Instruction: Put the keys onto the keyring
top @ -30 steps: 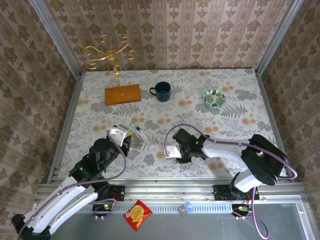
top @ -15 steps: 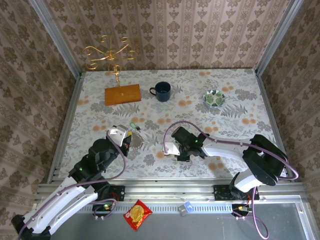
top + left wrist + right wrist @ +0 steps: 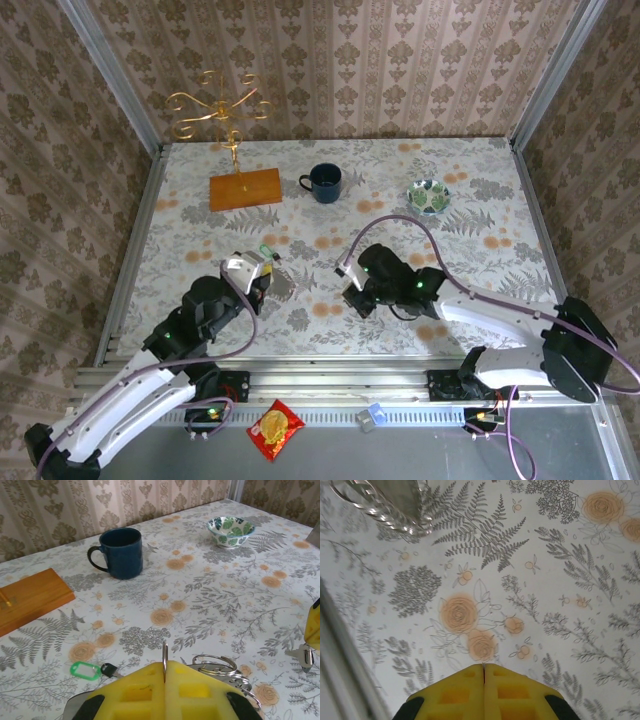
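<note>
I see both arms low by the worktop's (image 3: 480,210) near edge, left gripper (image 3: 164,670) pinching the keyring (image 3: 164,652), right gripper (image 3: 484,669) pressed shut.

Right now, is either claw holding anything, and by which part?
The left claw pinches a thin metal ring by its lower edge, and the ring stands upright in the grip. The right claw is shut on a silver key at its fingertips.

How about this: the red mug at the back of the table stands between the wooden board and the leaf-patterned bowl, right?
Not quite. The mug is dark blue, not red, as the left wrist view shows plainly. The rest holds: it stands between the wooden board and the leaf-patterned bowl.
</note>
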`<state>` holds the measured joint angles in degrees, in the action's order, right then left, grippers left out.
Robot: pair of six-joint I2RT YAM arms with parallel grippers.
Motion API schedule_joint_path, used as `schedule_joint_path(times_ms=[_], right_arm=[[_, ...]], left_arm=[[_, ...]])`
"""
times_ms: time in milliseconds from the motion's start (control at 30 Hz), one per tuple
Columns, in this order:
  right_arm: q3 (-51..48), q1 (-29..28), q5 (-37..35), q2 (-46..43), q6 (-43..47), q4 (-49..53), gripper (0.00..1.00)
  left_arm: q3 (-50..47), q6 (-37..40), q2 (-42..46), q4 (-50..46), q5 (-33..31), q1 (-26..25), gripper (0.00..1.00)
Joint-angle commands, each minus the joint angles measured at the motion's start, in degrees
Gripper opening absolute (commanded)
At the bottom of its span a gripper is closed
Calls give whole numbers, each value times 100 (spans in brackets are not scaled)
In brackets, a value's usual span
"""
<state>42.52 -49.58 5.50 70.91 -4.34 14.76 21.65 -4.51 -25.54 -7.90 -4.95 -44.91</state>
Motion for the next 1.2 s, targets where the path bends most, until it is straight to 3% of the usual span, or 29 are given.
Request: schedule_joint_path(times_ms=[0,267,367,433,567,733,1167], right_arm=[[-201,-28,318,-342,-780,-27,0],[-618,-4,412,-1202,-936,-234,0],[-549,19,-201,-1266,-1342,232,0],[-302,44,-518,-1138,-1747,931,0],[50,54,-465,-751,-2591,2105,0],[162,91,-180,-328,-3331,2692,0],[834,850,70,1399,-2643,2385,0]], left_arm=[[41,-10,-109,483,492,26,0],[66,-86,-585,1049,1574,-47,0],[148,-123,-785,1134,1673,-87,0],[219,-137,-877,1127,1634,-106,0],[263,-147,-917,1193,1472,-112,0],[252,-207,-946,1350,1378,-115,0],[393,-73,-966,1204,1587,-115,0]])
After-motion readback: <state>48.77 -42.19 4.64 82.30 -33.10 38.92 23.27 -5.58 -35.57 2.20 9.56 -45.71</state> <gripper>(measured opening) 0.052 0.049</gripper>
